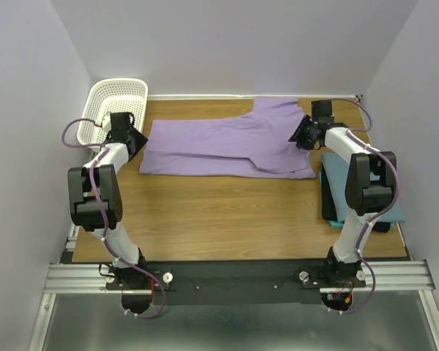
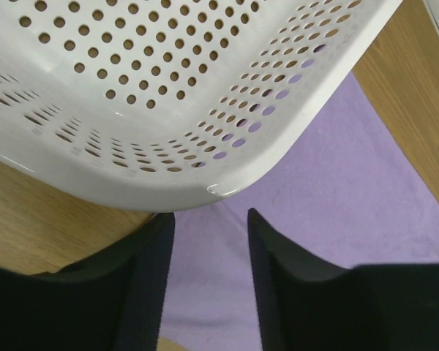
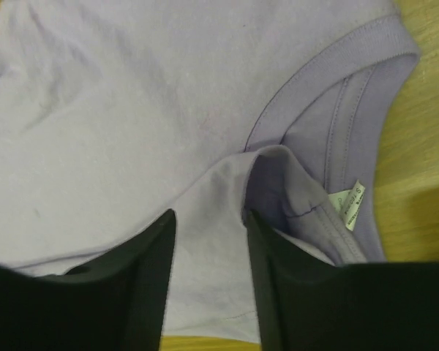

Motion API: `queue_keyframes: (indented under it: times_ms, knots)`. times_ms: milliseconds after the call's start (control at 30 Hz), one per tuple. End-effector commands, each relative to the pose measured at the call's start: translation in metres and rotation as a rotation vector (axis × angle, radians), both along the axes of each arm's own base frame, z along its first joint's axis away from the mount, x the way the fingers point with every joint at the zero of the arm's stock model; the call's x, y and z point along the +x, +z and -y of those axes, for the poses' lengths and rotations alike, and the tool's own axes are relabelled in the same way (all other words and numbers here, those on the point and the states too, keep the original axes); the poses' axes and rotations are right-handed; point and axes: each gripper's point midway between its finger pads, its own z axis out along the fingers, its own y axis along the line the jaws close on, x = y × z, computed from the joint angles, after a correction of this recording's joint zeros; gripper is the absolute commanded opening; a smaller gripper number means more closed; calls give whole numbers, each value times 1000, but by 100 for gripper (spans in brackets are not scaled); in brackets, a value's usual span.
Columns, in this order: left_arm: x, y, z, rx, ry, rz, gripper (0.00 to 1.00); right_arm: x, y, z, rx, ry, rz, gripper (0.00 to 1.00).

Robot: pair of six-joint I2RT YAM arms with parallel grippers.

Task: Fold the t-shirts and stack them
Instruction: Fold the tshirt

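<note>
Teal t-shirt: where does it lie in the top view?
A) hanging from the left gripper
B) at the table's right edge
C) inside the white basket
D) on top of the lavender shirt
B: the teal t-shirt lies flat at the right edge of the table, not on the lavender t-shirt and far from the white basket.

place: lab test cell | cues: plain white walls (image 1: 29, 73); aluminium rail (image 1: 73, 278); wooden table (image 1: 227, 212)

Wooden table (image 1: 227, 212) bears lavender shirt (image 1: 219, 146), teal shirt (image 1: 334, 167), white basket (image 1: 117, 82).
</note>
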Motion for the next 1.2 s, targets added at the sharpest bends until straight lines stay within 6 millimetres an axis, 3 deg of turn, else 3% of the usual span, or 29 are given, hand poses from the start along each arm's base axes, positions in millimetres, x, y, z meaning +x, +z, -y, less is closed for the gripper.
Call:
queue_keyframes:
  times_ms: [0, 67, 133, 167, 233, 267, 333, 367, 433, 533, 700, 900, 1167]
  knots:
    - [1, 33, -5, 40, -3, 43, 57, 15, 14, 0, 10, 23, 46, 54]
    - [-9, 45, -10, 63, 19, 38, 57, 16, 23, -2, 10, 38, 66, 63]
    - [-26, 41, -9, 65, 35, 13, 57, 9, 27, -3, 23, 31, 68, 65]
    - [-32, 51, 0, 63, 35, 39, 57, 5, 29, -3, 27, 24, 68, 65]
    - [-52, 39, 5, 82, 47, 8, 57, -15, 28, -10, 22, 22, 56, 65]
    - [-58, 47, 9, 91, 52, 30, 57, -21, 26, -9, -5, 4, 56, 65]
    - [-76, 32, 12, 107, 82, 4, 57, -44, 21, -18, -13, 18, 53, 65]
    - [-79, 34, 28, 97, 59, 26, 57, -52, 16, -15, -31, 1, 46, 64]
    - [-88, 21, 36, 78, 44, 17, 57, -74, 4, -15, -27, -2, 24, 62]
    - [-96, 12, 50, 43, 10, 25, 57, -88, 1, -12, -29, -13, 26, 59]
    - [-96, 19, 70, 25, -58, 69, 57, -106, -9, 0, -71, -41, 5, 57]
    - [-95, 41, 91, 15, -167, 116, 57, -104, -30, -5, -46, -47, -38, 55]
    - [-94, 65, 86, 85, -211, 136, 56, -92, -38, -13, 11, -75, -32, 53]
